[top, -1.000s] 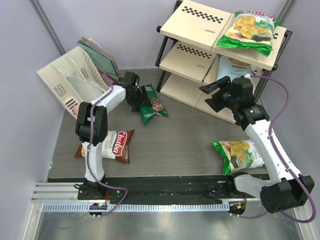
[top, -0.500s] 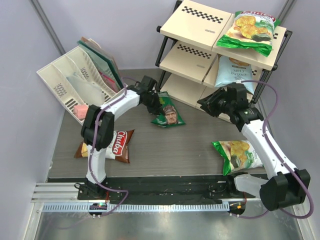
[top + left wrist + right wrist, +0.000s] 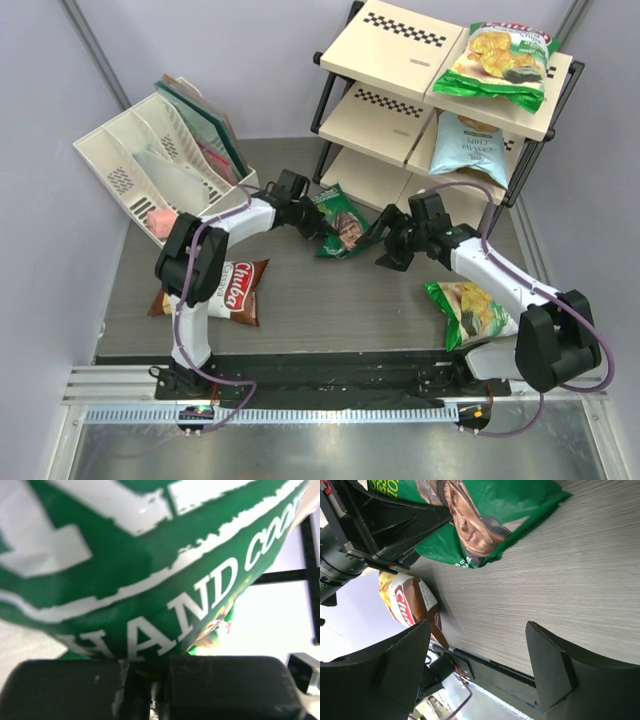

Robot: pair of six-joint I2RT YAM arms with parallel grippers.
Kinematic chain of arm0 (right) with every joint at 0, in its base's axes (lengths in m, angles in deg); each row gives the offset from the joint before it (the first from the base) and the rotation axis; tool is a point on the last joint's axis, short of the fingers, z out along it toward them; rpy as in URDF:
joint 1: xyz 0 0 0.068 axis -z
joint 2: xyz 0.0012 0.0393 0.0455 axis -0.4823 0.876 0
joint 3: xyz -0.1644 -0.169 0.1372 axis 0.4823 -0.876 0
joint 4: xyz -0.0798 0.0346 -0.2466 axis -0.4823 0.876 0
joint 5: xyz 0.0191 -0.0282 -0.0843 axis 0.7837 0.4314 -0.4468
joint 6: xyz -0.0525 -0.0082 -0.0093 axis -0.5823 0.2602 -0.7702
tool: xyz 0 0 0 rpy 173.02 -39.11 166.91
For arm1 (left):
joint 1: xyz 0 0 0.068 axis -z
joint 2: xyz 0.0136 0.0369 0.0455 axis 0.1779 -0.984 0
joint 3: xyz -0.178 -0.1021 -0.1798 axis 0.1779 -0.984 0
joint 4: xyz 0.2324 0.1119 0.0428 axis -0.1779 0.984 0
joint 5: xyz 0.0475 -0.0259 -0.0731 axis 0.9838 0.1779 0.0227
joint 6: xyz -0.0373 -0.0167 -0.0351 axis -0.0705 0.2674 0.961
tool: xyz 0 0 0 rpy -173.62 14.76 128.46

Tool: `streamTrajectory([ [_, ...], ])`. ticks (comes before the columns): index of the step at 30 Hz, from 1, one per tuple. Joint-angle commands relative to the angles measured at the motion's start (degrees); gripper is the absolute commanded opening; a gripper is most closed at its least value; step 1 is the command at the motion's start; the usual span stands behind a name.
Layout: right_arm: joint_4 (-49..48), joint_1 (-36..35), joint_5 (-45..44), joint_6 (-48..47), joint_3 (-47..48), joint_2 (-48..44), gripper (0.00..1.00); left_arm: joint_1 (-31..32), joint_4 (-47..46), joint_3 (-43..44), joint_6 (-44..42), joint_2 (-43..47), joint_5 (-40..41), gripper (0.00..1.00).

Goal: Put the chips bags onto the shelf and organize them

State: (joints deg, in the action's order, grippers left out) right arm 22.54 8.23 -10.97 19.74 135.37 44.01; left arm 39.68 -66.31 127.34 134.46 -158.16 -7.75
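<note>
My left gripper (image 3: 312,216) is shut on the edge of a dark green chips bag (image 3: 341,225) with a face printed on it, held just over the table's middle. The green bag (image 3: 130,565) fills the left wrist view, its edge pinched between my closed fingers (image 3: 75,685). My right gripper (image 3: 385,246) stands open just right of that bag; its view shows the green bag (image 3: 485,510) beyond the spread fingers (image 3: 555,670). The shelf (image 3: 395,45) holds a green-and-white bag (image 3: 500,62) on top and a light blue bag (image 3: 470,145) on the middle tier. Another green-and-white bag (image 3: 478,310) and a brown Chuba bag (image 3: 236,290) lie on the table.
A white slotted organizer (image 3: 150,160) with folders leans at the back left. The shelf's lowest board (image 3: 365,180) sits close behind the held bag. The black rail (image 3: 330,375) runs along the near edge.
My left gripper closed on the green bag and carried it right toward the table's middle. My right arm came down from the shelf front to beside the bag.
</note>
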Motion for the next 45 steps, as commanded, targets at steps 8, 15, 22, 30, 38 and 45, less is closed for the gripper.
streamTrajectory([
  [8,-15.6,-3.7,-4.1,4.8,-4.4,4.7,0.84,0.3,-8.0,-6.2,12.0,8.0,-3.2,0.00],
  [15,-17.0,-3.8,-9.6,4.7,-4.5,5.3,0.83,0.3,-8.0,-5.8,12.8,9.7,-4.3,0.00],
  [22,-21.1,-3.9,-11.4,6.7,-5.0,8.3,0.83,0.5,-7.6,-7.8,12.9,11.6,-4.8,0.00],
  [30,-26.9,-4.7,-11.0,10.7,-4.7,13.3,0.83,0.7,-7.7,-9.9,12.9,13.9,-5.7,0.00],
  [38,-30.6,-6.3,-12.8,13.6,-3.3,14.9,0.70,2.7,-7.9,-10.5,12.3,13.7,-7.7,0.00],
  [45,-32.3,-6.7,-13.2,15.6,-3.8,14.4,0.38,3.2,-8.9,-12.2,12.0,14.1,-9.2,0.00],
])
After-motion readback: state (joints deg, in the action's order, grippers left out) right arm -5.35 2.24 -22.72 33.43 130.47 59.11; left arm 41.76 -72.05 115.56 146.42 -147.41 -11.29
